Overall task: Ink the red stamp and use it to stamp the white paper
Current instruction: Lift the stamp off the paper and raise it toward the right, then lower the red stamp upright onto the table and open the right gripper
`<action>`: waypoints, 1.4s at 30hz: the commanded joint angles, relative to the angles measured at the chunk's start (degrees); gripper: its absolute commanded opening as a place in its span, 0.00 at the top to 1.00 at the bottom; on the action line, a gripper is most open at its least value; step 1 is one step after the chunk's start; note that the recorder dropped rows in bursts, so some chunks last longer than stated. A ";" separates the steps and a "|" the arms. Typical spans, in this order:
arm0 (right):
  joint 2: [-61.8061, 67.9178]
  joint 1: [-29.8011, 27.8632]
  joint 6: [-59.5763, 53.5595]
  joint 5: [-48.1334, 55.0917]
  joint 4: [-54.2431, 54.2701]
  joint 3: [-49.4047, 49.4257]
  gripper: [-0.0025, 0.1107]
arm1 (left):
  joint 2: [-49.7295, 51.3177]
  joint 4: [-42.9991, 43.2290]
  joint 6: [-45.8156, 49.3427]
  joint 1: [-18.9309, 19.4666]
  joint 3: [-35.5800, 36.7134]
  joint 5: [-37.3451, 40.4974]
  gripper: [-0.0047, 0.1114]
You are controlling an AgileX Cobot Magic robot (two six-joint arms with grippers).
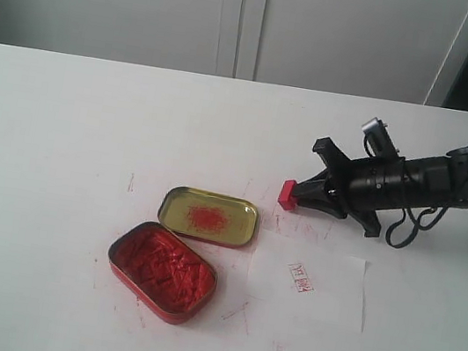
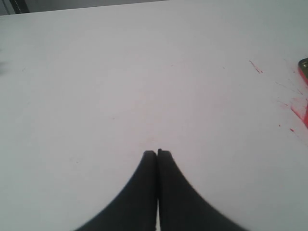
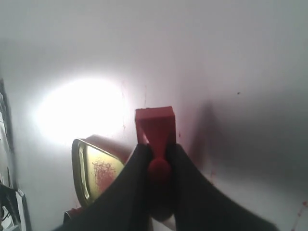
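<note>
near the white paper [image 1: 325,301], the red stamp [image 1: 286,194] is clamped in the right gripper [image 1: 301,193]. the left gripper [image 2: 157,154] is seen with jaws pressed together, empty.

There is one red stamp [image 1: 286,194], one ink tin [image 1: 140,292], one gold lid [image 1: 236,216], one white paper [image 1: 331,293], one left gripper [image 2: 157,153] and one right gripper [image 1: 299,195].

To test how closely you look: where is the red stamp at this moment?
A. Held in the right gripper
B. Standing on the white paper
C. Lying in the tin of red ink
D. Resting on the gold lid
A: the red stamp is clamped by its knob in the right gripper, away from the white paper, which bears a red mark.
</note>
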 commanded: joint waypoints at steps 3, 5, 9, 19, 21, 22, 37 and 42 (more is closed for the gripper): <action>-0.54 -0.55 -0.59 0.48 -0.22 0.26 0.98 | -0.22 -0.08 -0.14 0.15 0.15 -0.21 0.96; -0.54 -0.55 -0.59 0.46 -0.33 0.26 0.98 | -0.22 -0.08 -0.14 0.15 0.15 -0.21 0.96; -0.54 -0.55 0.79 -0.26 -1.18 0.26 0.89 | -0.22 -0.08 -0.14 0.15 0.15 -0.21 0.96; -0.79 -0.66 2.40 -1.98 -2.42 0.26 0.65 | -0.22 -0.08 -0.14 0.15 0.15 -0.21 0.96; -1.13 -0.79 3.12 -2.39 -2.70 0.26 0.64 | -0.22 -0.08 -0.14 0.15 0.15 -0.21 0.96; -1.27 -1.04 3.61 -2.52 -2.83 0.26 0.63 | -0.22 -0.08 -0.14 0.15 0.15 -0.21 0.96; -4.24 -5.29 6.73 -3.51 -10.10 0.26 0.60 | -0.22 -0.08 -0.14 0.15 0.15 -0.21 0.96; -4.24 -5.29 6.73 -2.39 -11.67 0.26 0.81 | -0.22 -0.08 -0.14 0.15 0.15 -0.21 0.96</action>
